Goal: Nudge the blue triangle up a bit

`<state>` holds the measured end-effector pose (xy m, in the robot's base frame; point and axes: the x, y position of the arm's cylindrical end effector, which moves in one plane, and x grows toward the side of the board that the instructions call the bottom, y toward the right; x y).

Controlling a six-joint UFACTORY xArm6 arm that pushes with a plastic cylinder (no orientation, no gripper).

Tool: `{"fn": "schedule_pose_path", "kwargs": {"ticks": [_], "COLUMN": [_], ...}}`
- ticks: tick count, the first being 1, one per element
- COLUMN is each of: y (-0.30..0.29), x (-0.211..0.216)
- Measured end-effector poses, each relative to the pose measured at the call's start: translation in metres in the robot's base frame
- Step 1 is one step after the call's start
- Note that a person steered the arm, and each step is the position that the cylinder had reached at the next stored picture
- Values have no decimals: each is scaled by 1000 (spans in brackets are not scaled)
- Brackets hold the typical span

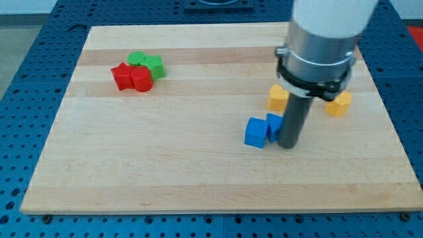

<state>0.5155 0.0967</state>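
- My tip [288, 145] rests low on the bench [198, 172], right of the view's centre; the dark rod rises from it into my grey and white arm housing [317, 53], which fills the view's top right
- I carry no fingers at all, only this rod, so there is nothing to open, close or grip with
- The blue triangle [273, 125] sits just to the view's left of my rod, touching it or nearly so; I cannot tell which, since the rod hides its right-hand part and little of its outline shows
- A blue cube [256, 132] lies just to the view's left of the blue triangle, pressed against it or very close; my tip stands to the view's right of both blue blocks, level with their lower edges
- A yellow block [277, 98] lies above the blue pair, toward the view's top, partly tucked under my arm housing; its shape is hard to make out
- A second yellow block [338, 104] lies to the view's right of my rod, apart from the first; the rod stands between the two
- Far off at the view's upper left sits a tight cluster: two red blocks [132, 77] touching each other, and two green blocks [147, 63] behind them, toward the view's top, touching the red ones; their exact shapes are unclear
- That cluster is well apart from my tip and from the blue blocks
- The bench is a pale wooden board lying on a blue perforated surface [26, 79]
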Motion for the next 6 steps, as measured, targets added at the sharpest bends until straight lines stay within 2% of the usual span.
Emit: {"fn": "schedule_pose_path", "kwargs": {"ticks": [2,3,4,5,6], "y": [-38,-26,2,19,29], "x": [-3,46,41,-15,-35]}}
